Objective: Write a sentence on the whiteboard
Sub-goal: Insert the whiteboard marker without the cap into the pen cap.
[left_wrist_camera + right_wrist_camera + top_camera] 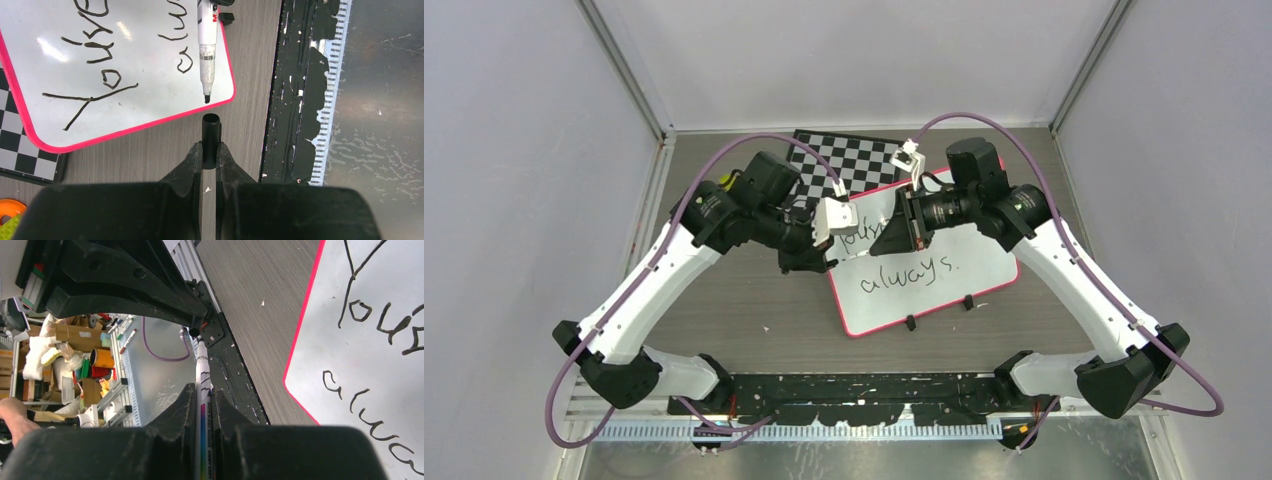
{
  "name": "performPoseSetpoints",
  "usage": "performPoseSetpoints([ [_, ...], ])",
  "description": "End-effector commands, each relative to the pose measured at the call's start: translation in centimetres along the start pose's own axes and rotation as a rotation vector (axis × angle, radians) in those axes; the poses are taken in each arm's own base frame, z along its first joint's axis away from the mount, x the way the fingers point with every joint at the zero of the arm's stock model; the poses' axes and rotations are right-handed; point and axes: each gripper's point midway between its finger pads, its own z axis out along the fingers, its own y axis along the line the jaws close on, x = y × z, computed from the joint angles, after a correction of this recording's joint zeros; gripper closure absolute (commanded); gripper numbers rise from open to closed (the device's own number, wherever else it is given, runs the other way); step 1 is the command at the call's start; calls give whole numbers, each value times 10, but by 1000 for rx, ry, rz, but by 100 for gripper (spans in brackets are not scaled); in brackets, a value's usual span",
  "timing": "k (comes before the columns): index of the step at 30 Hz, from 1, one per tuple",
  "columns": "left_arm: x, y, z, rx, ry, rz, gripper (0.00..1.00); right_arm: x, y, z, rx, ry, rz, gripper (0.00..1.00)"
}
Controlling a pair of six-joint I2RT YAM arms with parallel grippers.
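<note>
Centrally, flat on the grey wood-grain bench: the whiteboard, glossy white, rounded corners, thin pink-red frame, skewed to the bench edge, between the two arms. Across it, the sentence in thin black marker strokes, two lines, the lower reading "always." On the near long edge, two small black clips. Above a corner of the board, a white-barrelled marker, black chisel nib bare, clamped by the barrel in the right end effector, fingers drawn in narrow around it. Facing the nib and apart from it, a black tubular cap, open mouth toward the nib, nipped between the nearly closed fingers of the left end effector. Beyond, meeting the board's far edge, a matte black-and-white checkerboard.
</note>
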Motion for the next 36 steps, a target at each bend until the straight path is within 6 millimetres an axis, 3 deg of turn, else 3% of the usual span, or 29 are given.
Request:
performPoseSetpoints([
  [1,-15,0,-4,-5,-41,43,100,-11,18,-3,-54,-39,-41,100],
  [22,-24,-4,-1,31,-62,41,100,-4,14,2,-44,-19,-32,100],
  [36,-2,-10,-4,30,-11,70,100,-6,22,-5,-49,-28,-48,100],
])
